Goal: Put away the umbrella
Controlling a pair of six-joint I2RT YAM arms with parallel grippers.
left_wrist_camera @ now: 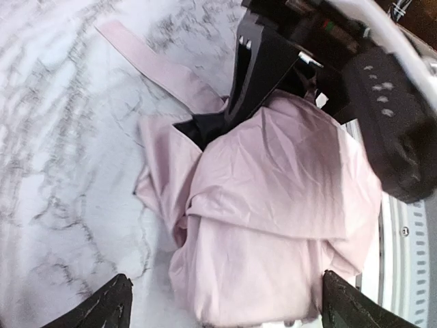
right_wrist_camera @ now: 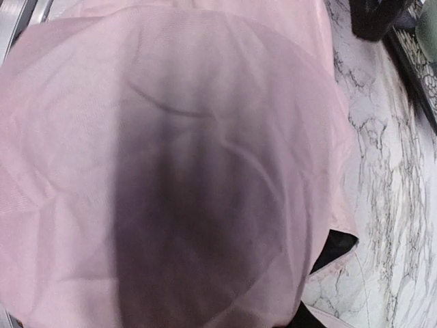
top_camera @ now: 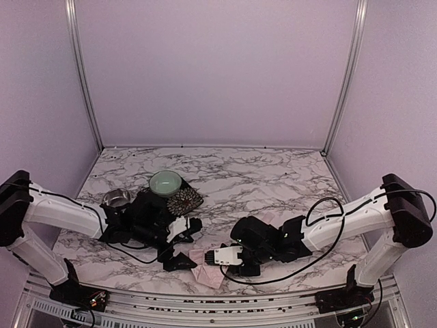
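Note:
The umbrella (top_camera: 206, 268) lies as a crumpled heap of pale pink fabric (left_wrist_camera: 273, 205) near the table's front edge, with my right gripper's black finger (left_wrist_camera: 205, 128) showing at a fold. A flat pink strip (left_wrist_camera: 153, 63) trails from it across the marble. My left gripper (left_wrist_camera: 227, 307) stands open, its fingertips (left_wrist_camera: 109, 305) wide on either side of the heap and not gripping it. My right gripper (top_camera: 213, 258) reaches in from the right, and its black fingers (left_wrist_camera: 263, 68) are closed into the fabric's far edge. Pink cloth (right_wrist_camera: 177, 171) fills the right wrist view and hides those fingers.
A pale green bowl (top_camera: 166, 182) sits on a dark floral mat (top_camera: 188, 200) behind the left arm, with a small metal cup (top_camera: 116, 198) to its left. The table's metal front rail (top_camera: 205, 297) runs just below the umbrella.

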